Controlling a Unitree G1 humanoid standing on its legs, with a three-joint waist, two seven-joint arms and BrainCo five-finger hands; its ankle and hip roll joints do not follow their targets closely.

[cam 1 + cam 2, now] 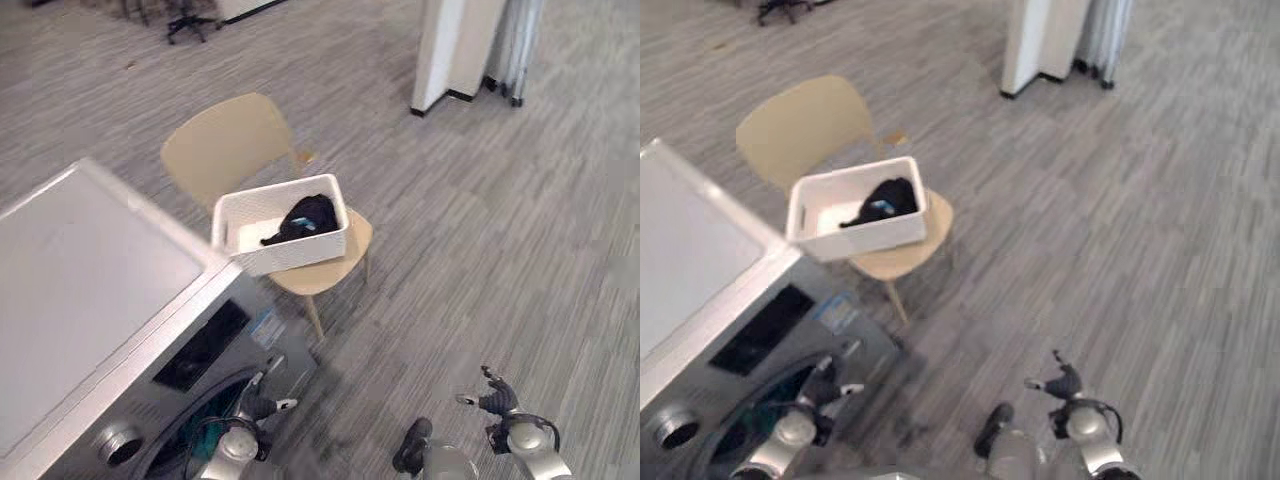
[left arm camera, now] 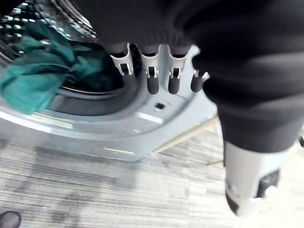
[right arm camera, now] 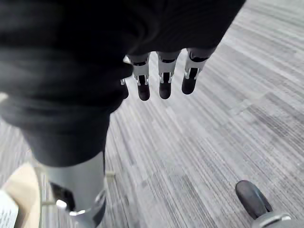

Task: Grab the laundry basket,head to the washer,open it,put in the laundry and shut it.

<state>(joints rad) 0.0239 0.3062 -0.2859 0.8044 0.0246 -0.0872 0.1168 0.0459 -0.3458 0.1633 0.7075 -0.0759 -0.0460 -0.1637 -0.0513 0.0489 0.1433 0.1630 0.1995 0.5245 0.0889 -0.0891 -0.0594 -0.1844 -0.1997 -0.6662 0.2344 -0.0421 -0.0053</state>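
Left hand [image 1: 258, 404]: at the head view's 7 o'clock, in front of the washer's opening, fingers [image 2: 153, 80] relaxed and holding nothing.
Right hand [image 1: 492, 396]: at 5 o'clock over the floor [image 1: 500, 230], fingers [image 3: 165, 85] loosely straight, empty.
Washer [image 1: 90, 300]: at 8 o'clock, grey with a pale top; teal laundry [image 2: 38, 76] lies inside the drum, just past the left hand.
Writing: a small sticker on the washer's front, too small to read.
Laundry basket [image 1: 285, 255]: white, on the seat of a tan chair [image 1: 225, 145] at 12 o'clock from the left hand, well apart from both hands.
Black garment [image 1: 305, 217]: inside the basket, toward its right end.
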